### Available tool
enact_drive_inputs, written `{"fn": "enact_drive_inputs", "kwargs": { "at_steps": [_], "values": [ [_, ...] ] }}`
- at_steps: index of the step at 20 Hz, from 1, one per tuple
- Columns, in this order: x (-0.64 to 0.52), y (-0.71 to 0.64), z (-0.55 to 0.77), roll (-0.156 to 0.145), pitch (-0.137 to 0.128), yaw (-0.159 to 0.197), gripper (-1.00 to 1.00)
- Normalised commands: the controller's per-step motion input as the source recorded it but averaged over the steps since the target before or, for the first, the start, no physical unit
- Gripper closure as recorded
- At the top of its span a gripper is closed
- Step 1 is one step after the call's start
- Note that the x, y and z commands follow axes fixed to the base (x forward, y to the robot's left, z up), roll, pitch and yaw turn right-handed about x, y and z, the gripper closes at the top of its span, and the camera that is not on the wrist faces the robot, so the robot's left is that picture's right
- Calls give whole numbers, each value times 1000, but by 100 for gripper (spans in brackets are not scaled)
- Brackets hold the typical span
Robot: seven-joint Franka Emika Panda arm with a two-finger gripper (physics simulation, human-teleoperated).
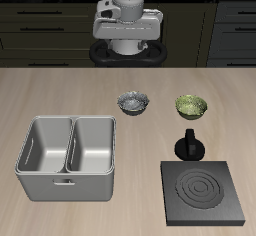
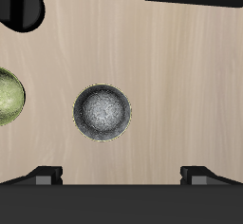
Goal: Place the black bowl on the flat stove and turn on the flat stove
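Note:
The black bowl [image 1: 134, 103] [image 2: 102, 112], dark and silver-speckled, stands upright on the wooden table near its middle. The flat stove [image 1: 203, 191] is a black square plate with ring markings near the table's front edge, and its black knob [image 1: 190, 143] [image 2: 19, 8] points toward the bowls. The stove plate carries nothing. My gripper [image 1: 128, 48] [image 2: 123, 175] hangs high above the table, farther back than the black bowl, open and holding nothing. In the wrist view the bowl lies between and ahead of my two fingertips [image 2: 49, 176].
A green-patterned bowl [image 1: 192, 106] [image 2: 8, 97] sits beside the black bowl, just behind the stove knob. A grey two-compartment metal basin [image 1: 68, 157] stands toward the front edge, opposite the stove. Dark cabinets run along the back.

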Motion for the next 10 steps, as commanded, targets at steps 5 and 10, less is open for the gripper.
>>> {"fn": "enact_drive_inputs", "kwargs": {
  "at_steps": [5, 10],
  "values": [
    [87, -50, -156, -12, 6, -1, -100],
    [125, -13, -243, -17, 23, 10, -100]
  ]
}}
